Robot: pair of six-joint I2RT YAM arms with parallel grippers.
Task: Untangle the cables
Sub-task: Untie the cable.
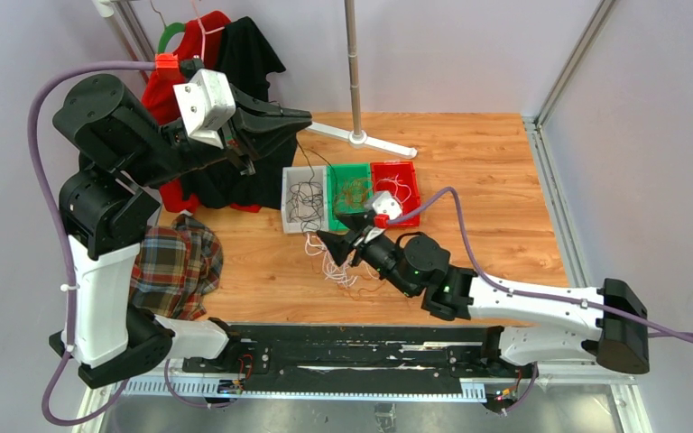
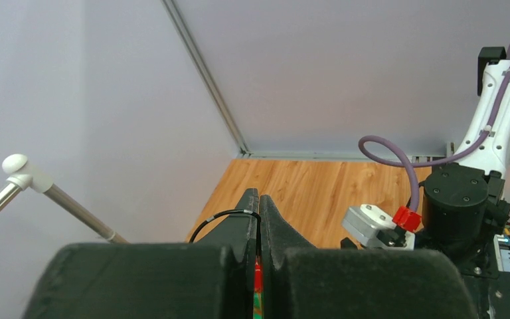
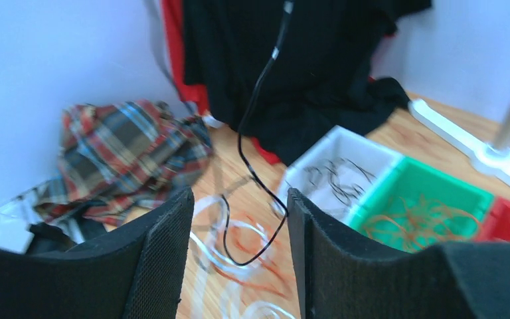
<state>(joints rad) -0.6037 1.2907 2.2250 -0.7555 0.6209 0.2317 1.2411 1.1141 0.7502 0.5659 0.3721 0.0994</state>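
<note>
My left gripper [image 1: 307, 117] is raised above the table's back left and is shut on a thin black cable [image 2: 224, 216]; its closed fingertips show in the left wrist view [image 2: 259, 198]. The black cable [image 3: 255, 126] hangs down and loops between the open fingers of my right gripper [image 3: 239, 199]. My right gripper [image 1: 332, 233] is well above a loose pile of white and orange cables [image 1: 336, 268] on the wooden table, and holds nothing. The pile [image 3: 239, 269] looks blurred below the fingers.
Three small trays stand side by side behind the pile: white [image 1: 291, 209] with black wires, green [image 1: 335, 209] with orange wires, red [image 1: 408, 169] with white wires. A plaid shirt [image 1: 176, 262] lies left. Black and red clothes [image 1: 235, 63] hang at the back. A pole stand [image 1: 356, 135] is beside them.
</note>
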